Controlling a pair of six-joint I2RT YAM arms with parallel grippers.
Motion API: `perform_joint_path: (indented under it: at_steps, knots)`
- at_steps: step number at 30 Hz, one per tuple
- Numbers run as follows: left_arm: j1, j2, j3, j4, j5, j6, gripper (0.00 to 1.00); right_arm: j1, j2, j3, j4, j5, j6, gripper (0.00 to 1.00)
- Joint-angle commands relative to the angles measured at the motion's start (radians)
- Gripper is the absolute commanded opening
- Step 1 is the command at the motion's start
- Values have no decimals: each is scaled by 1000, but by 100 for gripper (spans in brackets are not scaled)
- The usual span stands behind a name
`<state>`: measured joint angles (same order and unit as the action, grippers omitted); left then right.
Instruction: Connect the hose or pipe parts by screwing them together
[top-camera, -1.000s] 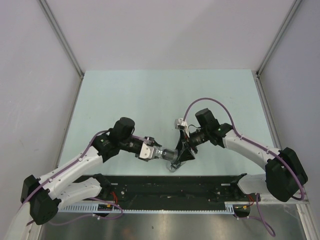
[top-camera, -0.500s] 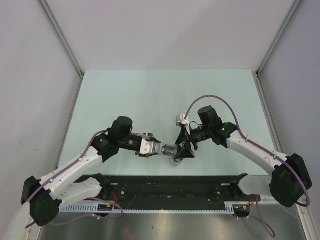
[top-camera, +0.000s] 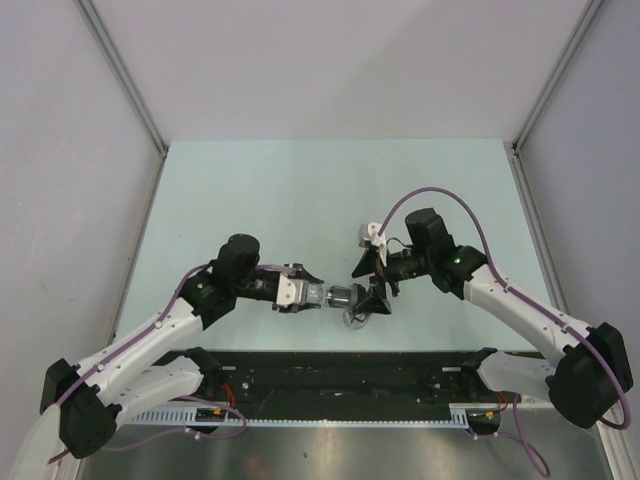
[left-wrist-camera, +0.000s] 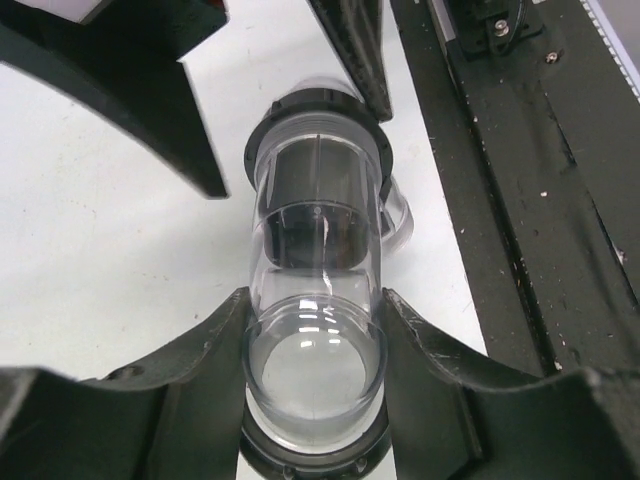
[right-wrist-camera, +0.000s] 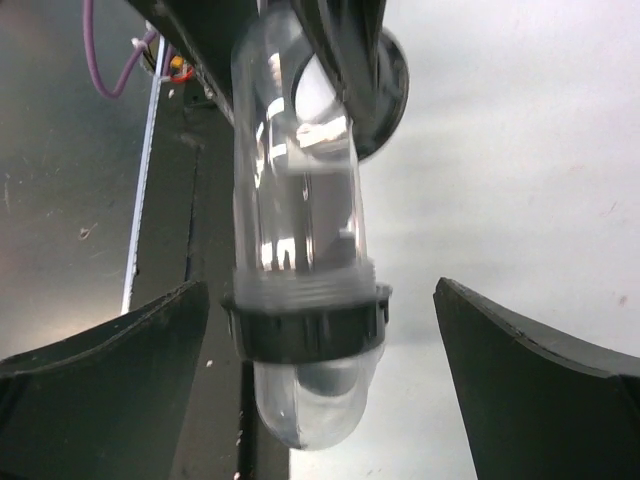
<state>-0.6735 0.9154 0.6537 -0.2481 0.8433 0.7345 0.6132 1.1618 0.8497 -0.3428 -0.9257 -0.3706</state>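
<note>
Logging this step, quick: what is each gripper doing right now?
Left gripper: closed on the clear pipe.
Right gripper: open, fingers either side of the pipe's dark ring, not touching it.

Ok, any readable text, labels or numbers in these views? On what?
None readable in any view.
Clear pipe part: no print visible.
Black ring: ribbed, no marking seen.
White slotted strip at the near edge: too small to tell whether it carries any markings.
</note>
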Motion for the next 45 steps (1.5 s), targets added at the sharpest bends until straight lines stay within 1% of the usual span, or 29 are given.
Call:
perform_joint_path:
  at_steps: [1, 7, 10, 13, 14, 16, 17, 19, 20, 22, 23, 25, 26, 27, 28, 29, 30, 31, 33, 34, 38, 40, 43, 45]
  knots:
    - [-15, -18, -11, 116, 65, -43, 0, 8, -43, 86, 157, -55, 1, 100]
    - [-8, -23, -17, 135, 59, -75, 0, 8, -79, 88, 160, -36, 1, 100]
    - [-1, -15, -9, 147, 25, -135, 0, 7, -96, 86, 179, 5, 15, 100]
    - [2, -10, 7, 193, -56, -272, 0, 6, -122, 86, 197, 86, 7, 100]
    - [2, -3, 17, 202, -78, -365, 0, 13, -138, 86, 199, 141, -5, 100]
    - [3, 8, 53, 207, -159, -463, 0, 34, -165, 86, 203, 226, -59, 100]
    - [5, 16, 64, 207, -191, -560, 0, 46, -194, 86, 205, 317, -76, 100]
    - [12, 33, 90, 207, -213, -621, 0, 82, -221, 86, 220, 387, -126, 100]
    - [12, 36, 95, 207, -222, -682, 0, 92, -237, 84, 217, 419, -151, 100]
    - [14, 40, 115, 207, -274, -728, 0, 123, -287, 80, 212, 450, -207, 99]
    - [17, 39, 124, 207, -291, -806, 0, 135, -304, 78, 202, 468, -234, 100]
    - [29, 28, 138, 205, -341, -875, 0, 180, -361, 72, 156, 469, -286, 100]
    - [32, 22, 142, 205, -366, -947, 0, 198, -376, 68, 131, 455, -365, 100]
    - [41, 14, 152, 204, -380, -986, 0, 220, -411, 54, 111, 470, -387, 100]
    - [46, 7, 156, 202, -380, -1064, 0, 259, -427, 43, 123, 503, -393, 100]
    - [49, 4, 165, 199, -380, -1098, 0, 281, -442, 32, 131, 580, -415, 100]
    - [55, 0, 185, 193, -377, -1133, 0, 296, -453, 8, 151, 618, -428, 100]
    - [57, -10, 195, 182, -372, -1196, 0, 328, -470, 0, 160, 692, -438, 100]
    - [60, -22, 210, 175, -369, -1254, 0, 355, -478, -17, 171, 750, -478, 100]
    - [63, -30, 213, 171, -371, -1308, 0, 365, -475, -21, 172, 799, -488, 100]
    - [65, -59, 224, 161, -336, -1403, 0, 404, -442, -34, 185, 861, -534, 99]
    - [65, -64, 230, 147, -319, -1441, 0, 416, -430, -50, 217, 896, -551, 99]
    - [66, -75, 225, 136, -297, -1484, 0, 444, -419, -69, 277, 953, -571, 99]
    - [66, -72, 222, 124, -271, -1497, 0, 462, -406, -70, 283, 959, -587, 99]
